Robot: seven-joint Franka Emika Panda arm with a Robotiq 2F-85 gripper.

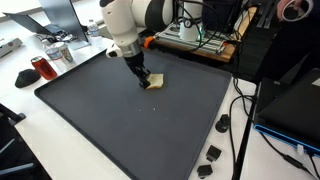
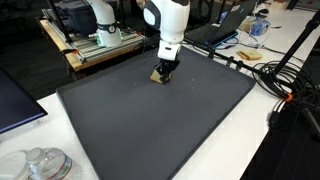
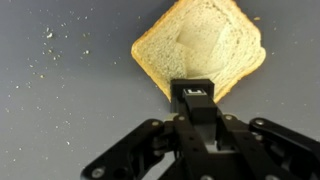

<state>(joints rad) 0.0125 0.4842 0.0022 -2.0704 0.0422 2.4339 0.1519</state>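
— What lies there?
— One slice of bread (image 3: 200, 45), pale, porous, thin-crusted and roughly square, on one dark, matte mat (image 1: 110, 130) with scattered white crumbs (image 3: 47, 36).
— And the gripper (image 3: 192, 92)?
— Its jaws are pressed together, pinching the slice's near corner.

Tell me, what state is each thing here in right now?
bread slice: whole, lying flat on the mat.
fingers: shut, tips at the slice's corner.
mat: spread flat, dotted with crumbs.
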